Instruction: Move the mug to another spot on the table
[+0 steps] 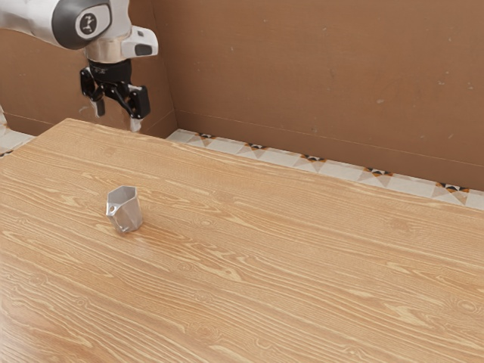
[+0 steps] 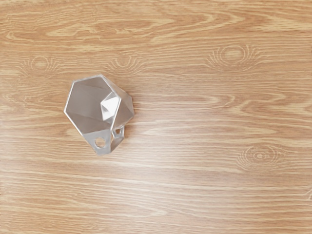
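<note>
Across the near foreground runs the light wood-grain counter, its boards bare toward the exterior view's right. Farther in, toward the exterior view's left, the silver faceted metal mug stands upright on that surface with its open mouth up, well apart from every edge. From the wrist view the mug is seen from above, sitting on the counter: an angular rim, a shiny interior, and a small pierced handle jutting from one side (the hole through it shows clearly). Beyond the mug, and high above the counter's far corner, hang the arm's black fingers, spread apart with nothing between them and touching nothing. They hang from the white and grey robot arm, which comes in from the upper left of the exterior view. Farthest back, a strip of patterned floor tiles lies past the counter's far edge, and a plain brown wall rises behind it.
</note>
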`<state>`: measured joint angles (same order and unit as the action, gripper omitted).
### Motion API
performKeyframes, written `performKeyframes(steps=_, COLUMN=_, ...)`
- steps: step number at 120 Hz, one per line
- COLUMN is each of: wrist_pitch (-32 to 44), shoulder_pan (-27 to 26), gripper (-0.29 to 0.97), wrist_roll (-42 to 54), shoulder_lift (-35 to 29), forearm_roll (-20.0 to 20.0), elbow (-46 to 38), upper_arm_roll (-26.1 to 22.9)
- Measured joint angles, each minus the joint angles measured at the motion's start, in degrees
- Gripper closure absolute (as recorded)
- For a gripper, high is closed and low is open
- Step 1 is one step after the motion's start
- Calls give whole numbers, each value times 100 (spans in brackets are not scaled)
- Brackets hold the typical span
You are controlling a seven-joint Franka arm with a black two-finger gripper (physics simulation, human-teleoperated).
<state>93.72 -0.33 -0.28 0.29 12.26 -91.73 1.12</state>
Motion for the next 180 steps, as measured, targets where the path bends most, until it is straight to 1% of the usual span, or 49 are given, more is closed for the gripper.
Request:
performKeyframes(steps=8, wrist_pitch=295, shoulder_pan=-20, gripper=0, wrist_roll=-1, shoulder_lift=43, forearm_roll=11, elbow=-39, upper_arm_roll=60)
performKeyframes(steps=18, wrist_pitch=554, shoulder_pan=-20, gripper=0, wrist_roll=1, shoulder_lift=308, forearm_roll=0, elbow=-82, upper_arm_roll=189)
performKeyframes(steps=23, wrist_pitch=652, shoulder_pan=140, gripper=0, wrist_roll=1, shoulder_lift=375, forearm_roll=-9, elbow=-125, upper_arm_roll=224)
performKeyframes(steps=37, wrist_pitch=841, shoulder_pan=800, gripper=0, wrist_roll=2, shoulder_lift=420, forearm_roll=-18, elbow=-382, upper_arm_roll=267)
performKeyframes(steps=42, wrist_pitch=887, shoulder_pan=898, gripper=0, wrist_roll=-2, shoulder_lift=425, forearm_roll=-19, elbow=-550, upper_arm_roll=297)
performKeyframes(steps=48, wrist_pitch=930, shoulder_pan=896, gripper=0, wrist_roll=-12, shoulder_lift=431, forearm_roll=-59, elbow=-756, upper_arm_roll=339)
performKeyframes(steps=60, wrist_pitch=1047, shoulder_pan=819, gripper=0, wrist_roll=-19, shoulder_lift=460, forearm_roll=-540, elbow=-1187, upper_arm_roll=428)
performKeyframes(steps=71, wrist_pitch=1392, shoulder_pan=885, gripper=0, wrist_roll=-22, shoulder_lift=435, forearm_roll=-910, elbow=-1814, upper_arm_roll=506)
performKeyframes(steps=90, wrist_pitch=2201, shoulder_pan=965, gripper=0, wrist_roll=-25, shoulder_lift=540, forearm_roll=-1281, elbow=-2451, upper_arm_roll=570)
performKeyframes(steps=105, wrist_pitch=2839, shoulder_pan=960, gripper=0, wrist_roll=-23, shoulder_lift=906, forearm_roll=-1391, elbow=-2522, upper_arm_roll=576)
performKeyframes(steps=115, wrist_pitch=3183, shoulder_pan=1100, gripper=0, wrist_roll=13, shoulder_lift=1107, forearm_roll=-1418, elbow=-2512, upper_arm_roll=581)
performKeyframes(steps=138, wrist_pitch=3810, shoulder_pan=1231, gripper=0, wrist_roll=208, shoulder_lift=1464, forearm_roll=-1432, elbow=-2485, upper_arm_roll=575)
performKeyframes(steps=156, wrist_pitch=4152, shoulder_pan=1350, gripper=1, wrist_roll=341, shoulder_lift=1729, forearm_roll=-1455, elbow=-2483, upper_arm_roll=569)
performKeyframes(steps=170, wrist_pitch=4404, shoulder_pan=1375, gripper=6, wrist_roll=438, shoulder_lift=1883, forearm_roll=-1608, elbow=-2483, upper_arm_roll=552)
performKeyframes(steps=180, wrist_pitch=4545, shoulder_pan=1377, gripper=16, wrist_roll=510, shoulder_lift=1911, forearm_roll=-1733, elbow=-2490, upper_arm_roll=551)
